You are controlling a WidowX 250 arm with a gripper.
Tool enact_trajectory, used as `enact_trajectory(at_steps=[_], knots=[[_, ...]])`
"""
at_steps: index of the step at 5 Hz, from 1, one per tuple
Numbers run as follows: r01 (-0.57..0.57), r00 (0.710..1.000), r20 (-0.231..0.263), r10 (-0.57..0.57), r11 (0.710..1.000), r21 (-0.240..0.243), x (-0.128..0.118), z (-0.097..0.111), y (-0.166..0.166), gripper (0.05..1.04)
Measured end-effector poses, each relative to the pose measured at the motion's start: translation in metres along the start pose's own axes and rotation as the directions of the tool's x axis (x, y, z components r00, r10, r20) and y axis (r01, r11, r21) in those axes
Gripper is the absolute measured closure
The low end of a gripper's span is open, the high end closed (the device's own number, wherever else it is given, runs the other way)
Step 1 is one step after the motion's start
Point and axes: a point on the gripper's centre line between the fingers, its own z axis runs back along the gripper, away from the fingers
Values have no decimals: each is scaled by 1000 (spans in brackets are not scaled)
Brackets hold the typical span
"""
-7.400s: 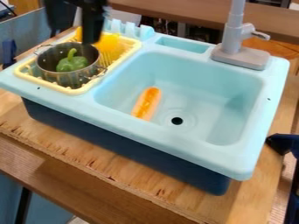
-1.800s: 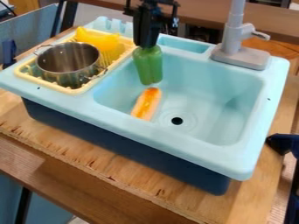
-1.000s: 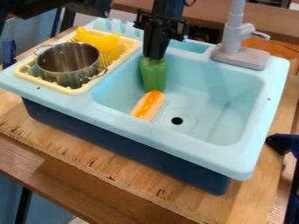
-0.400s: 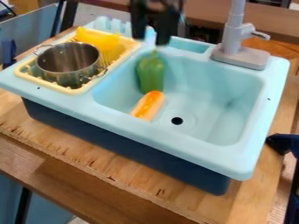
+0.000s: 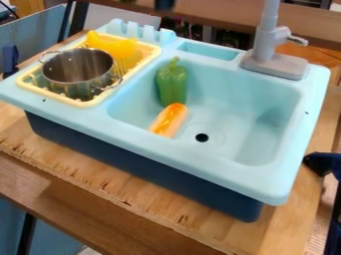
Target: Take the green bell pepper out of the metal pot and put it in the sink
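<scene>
Gripper (image 5: 164,6): at top edge; whether spread or closed, cannot tell.
Green pepper (image 5: 172,84): in sink basin (image 5: 233,107), stem up, apparently propped by the wall.
Orange-topped bun (image 5: 169,120): by pepper's lower end.
Pot (image 5: 79,69): upright, presumably steadied by yellow rack (image 5: 85,104).

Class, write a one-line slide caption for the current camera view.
Green pepper and orange-topped toy in a sink, beside a metal pot in a yellow rack.
</scene>
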Motion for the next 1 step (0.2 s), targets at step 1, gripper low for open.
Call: enact_trajectory(at_steps=[1], knots=[[-16,999,45,14,999,41,-26,13,9,83]])
